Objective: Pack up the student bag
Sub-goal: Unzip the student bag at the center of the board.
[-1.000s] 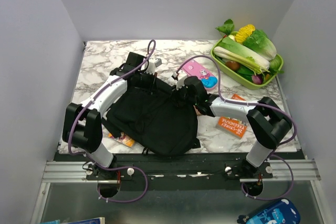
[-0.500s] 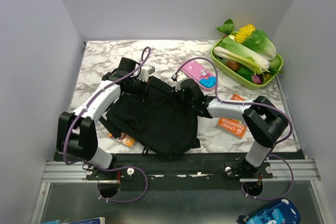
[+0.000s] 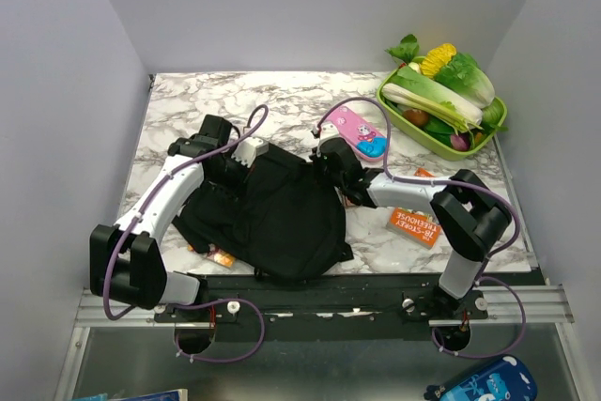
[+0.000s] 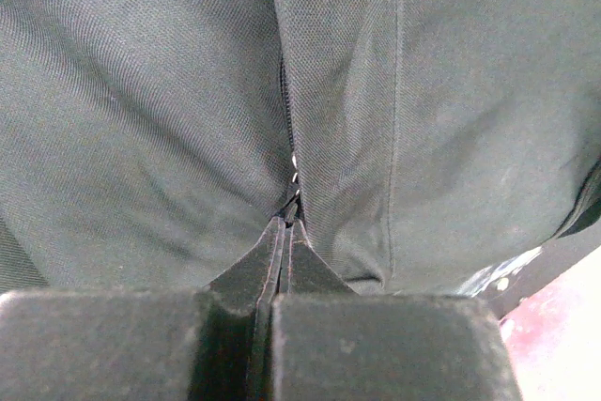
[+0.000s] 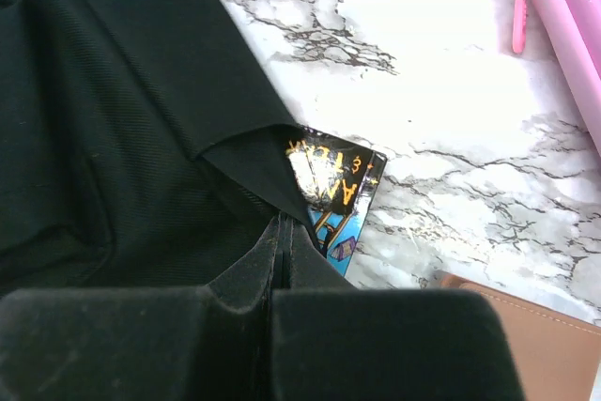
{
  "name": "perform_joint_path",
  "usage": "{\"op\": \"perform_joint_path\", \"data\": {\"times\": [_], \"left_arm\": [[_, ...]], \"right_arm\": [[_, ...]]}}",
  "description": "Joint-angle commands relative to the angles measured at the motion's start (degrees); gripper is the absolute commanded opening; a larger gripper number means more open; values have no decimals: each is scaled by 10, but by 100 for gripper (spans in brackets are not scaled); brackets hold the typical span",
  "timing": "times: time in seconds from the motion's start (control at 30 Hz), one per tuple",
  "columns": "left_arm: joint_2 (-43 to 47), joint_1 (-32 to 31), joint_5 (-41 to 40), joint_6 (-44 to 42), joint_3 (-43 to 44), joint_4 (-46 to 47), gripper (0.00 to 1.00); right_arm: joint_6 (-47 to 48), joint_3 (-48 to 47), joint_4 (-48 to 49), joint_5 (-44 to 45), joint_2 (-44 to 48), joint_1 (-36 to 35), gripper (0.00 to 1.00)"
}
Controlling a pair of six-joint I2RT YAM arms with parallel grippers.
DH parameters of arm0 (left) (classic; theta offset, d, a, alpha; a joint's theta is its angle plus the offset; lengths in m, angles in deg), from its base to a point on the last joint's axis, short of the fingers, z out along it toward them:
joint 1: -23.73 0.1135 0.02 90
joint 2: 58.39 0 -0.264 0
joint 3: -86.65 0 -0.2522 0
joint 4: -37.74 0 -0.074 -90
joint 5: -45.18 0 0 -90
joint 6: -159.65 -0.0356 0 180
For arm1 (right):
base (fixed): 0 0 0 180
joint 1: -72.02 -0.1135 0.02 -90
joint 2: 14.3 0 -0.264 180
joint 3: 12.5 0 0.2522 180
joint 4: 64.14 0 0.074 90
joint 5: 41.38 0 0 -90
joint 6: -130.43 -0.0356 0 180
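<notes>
Under student bag (image 5: 113,138) hem, book (image 5: 340,185) (right wrist only); left hand (image 4: 288,228) fully closed on zipper pull, right hand (image 5: 282,230) fully closed on fabric.

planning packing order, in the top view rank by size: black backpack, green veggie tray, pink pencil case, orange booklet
1. black backpack
2. green tray, vegetables included
3. pink pencil case and orange booklet: these look about alike, and the right arm hides part of the booklet, so not ranked

We log colours — student bag (image 3: 286,223): plain black | worktop (image 3: 188,105): white, grey marble veining | tray (image 3: 434,145): lime green | pencil case (image 3: 357,131): pink, blue patch | booklet (image 3: 415,225): orange, white lettering | arm cable (image 3: 355,101): purple
</notes>
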State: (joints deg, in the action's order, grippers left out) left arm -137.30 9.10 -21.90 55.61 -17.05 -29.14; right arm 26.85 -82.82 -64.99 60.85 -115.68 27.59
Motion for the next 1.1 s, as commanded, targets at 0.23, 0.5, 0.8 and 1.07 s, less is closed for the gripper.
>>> {"op": "perform_joint_path", "data": {"times": [0.23, 0.5, 0.8, 1.07], "left_arm": [[48, 11, -56, -114, -27, -122, 0], [49, 11, -2, -114, -7, -121, 0], [87, 14, -33, -173, -36, -182, 0], [102, 43, -62, -195, -62, -195, 0]], "right_arm": [[-6, -50, -56, 50, -35, 4, 1], [33, -57, -78, 97, -29, 0, 7], [-23, -91, -122, 191, -41, 23, 1], [-55, -95, -127, 174, -32, 37, 1]]}}
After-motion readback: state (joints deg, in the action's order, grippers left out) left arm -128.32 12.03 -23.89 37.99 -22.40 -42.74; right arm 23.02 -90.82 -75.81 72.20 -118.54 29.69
